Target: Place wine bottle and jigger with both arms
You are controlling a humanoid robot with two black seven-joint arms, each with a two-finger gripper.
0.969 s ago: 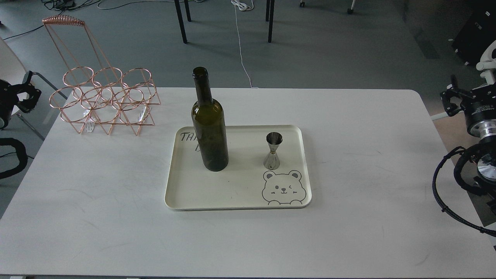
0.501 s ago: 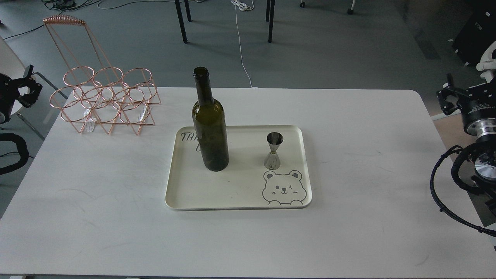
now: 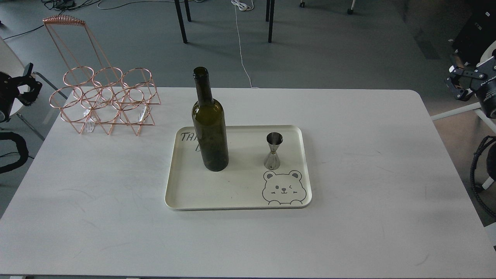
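The dark olive-green wine bottle (image 3: 209, 128) stands upright on the left part of a cream tray (image 3: 232, 193) in the middle of the white table. The small steel jigger (image 3: 273, 151) stands upright on the tray's right part, above a printed bear. My left gripper (image 3: 28, 84) is off the table's left edge, far from the bottle; its fingers show apart and empty. My right gripper (image 3: 457, 81) is off the table's right edge, far from the jigger, and looks open and empty.
A copper wire bottle rack (image 3: 104, 99) stands at the table's back left corner. The white table (image 3: 368, 174) spreads around the tray. Black cable loops (image 3: 478, 174) hang at the right edge. Chair legs and cords lie on the floor behind.
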